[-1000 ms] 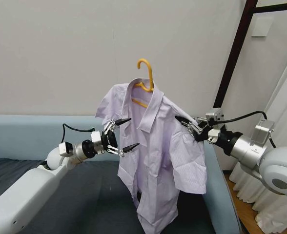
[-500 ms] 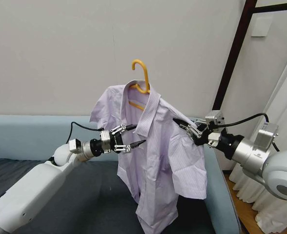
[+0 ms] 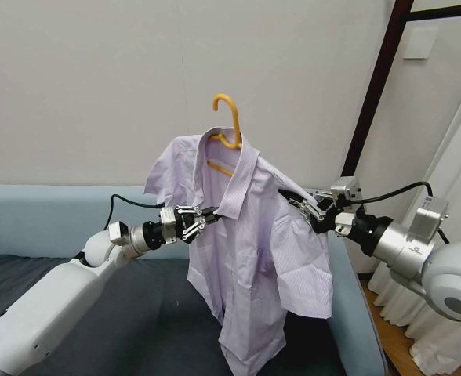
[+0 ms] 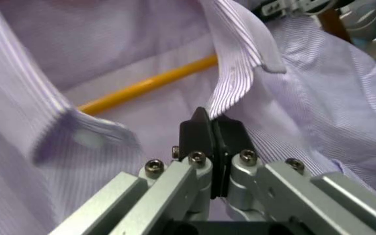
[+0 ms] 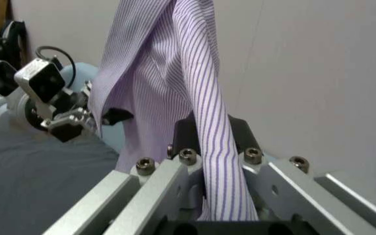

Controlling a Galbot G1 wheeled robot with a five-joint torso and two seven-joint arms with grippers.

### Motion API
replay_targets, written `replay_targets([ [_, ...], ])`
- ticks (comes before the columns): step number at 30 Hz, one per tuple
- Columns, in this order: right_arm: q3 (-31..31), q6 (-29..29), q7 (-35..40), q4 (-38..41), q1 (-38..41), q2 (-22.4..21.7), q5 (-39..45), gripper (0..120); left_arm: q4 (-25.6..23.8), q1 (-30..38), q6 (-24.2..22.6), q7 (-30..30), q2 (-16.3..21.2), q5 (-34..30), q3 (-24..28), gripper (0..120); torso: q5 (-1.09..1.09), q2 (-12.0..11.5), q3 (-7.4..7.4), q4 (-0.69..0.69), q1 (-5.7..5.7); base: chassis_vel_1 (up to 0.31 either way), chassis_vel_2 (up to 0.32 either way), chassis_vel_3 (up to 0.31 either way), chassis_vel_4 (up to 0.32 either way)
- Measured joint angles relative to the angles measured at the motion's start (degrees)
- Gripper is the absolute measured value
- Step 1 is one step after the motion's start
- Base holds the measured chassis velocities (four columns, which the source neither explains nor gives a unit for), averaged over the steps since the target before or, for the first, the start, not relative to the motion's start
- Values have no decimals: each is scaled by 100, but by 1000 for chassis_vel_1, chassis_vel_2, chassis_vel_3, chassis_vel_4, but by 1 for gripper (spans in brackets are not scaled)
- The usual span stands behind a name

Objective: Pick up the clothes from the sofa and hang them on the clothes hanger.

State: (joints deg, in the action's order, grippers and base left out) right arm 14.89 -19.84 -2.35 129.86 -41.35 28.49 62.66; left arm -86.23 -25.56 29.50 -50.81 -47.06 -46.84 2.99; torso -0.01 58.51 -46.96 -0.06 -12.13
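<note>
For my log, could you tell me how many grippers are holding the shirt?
2. The left gripper pinches the shirt at its collar tip; the right gripper clamps its shoulder.

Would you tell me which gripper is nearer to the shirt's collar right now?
Left. The left gripper is shut on the shirt right beside the collar tip. The right gripper pinches the shirt farther out, above the sleeve.

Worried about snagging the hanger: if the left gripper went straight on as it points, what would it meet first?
The purple shirt itself: the left gripper is shut on its front edge. The yellow hanger bar seems to lie just beyond, though depth is unclear.
</note>
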Motion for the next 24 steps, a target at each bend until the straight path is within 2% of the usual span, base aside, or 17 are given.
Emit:
replay_targets([
  [8,38,4,15,-80,17,-48,2,1,-65,286,175,497,98,505,-227,0,1,0,0,0,0,0,0,0,0],
  [11,24,-20,117,-4,92,-48,360,1,-69,276,275,532,105,854,-247,0,1,0,0,-1,0,0,0,0,0],
  [18,20,-32,450,227,58,-50,1432,1,-134,-67,340,883,-48,811,-102,0,0,0,0,-1,0,0,0,0,0],
  [22,23,-32,494,258,-40,-53,1446,1,-158,-198,375,1144,-94,631,-15,0,0,0,0,0,0,0,0,0,0],
  [24,42,-79,572,250,-90,-70,1327,1,-176,-308,445,1198,-106,605,-22,8,2,0,0,-1,0,0,0,0,0],
])
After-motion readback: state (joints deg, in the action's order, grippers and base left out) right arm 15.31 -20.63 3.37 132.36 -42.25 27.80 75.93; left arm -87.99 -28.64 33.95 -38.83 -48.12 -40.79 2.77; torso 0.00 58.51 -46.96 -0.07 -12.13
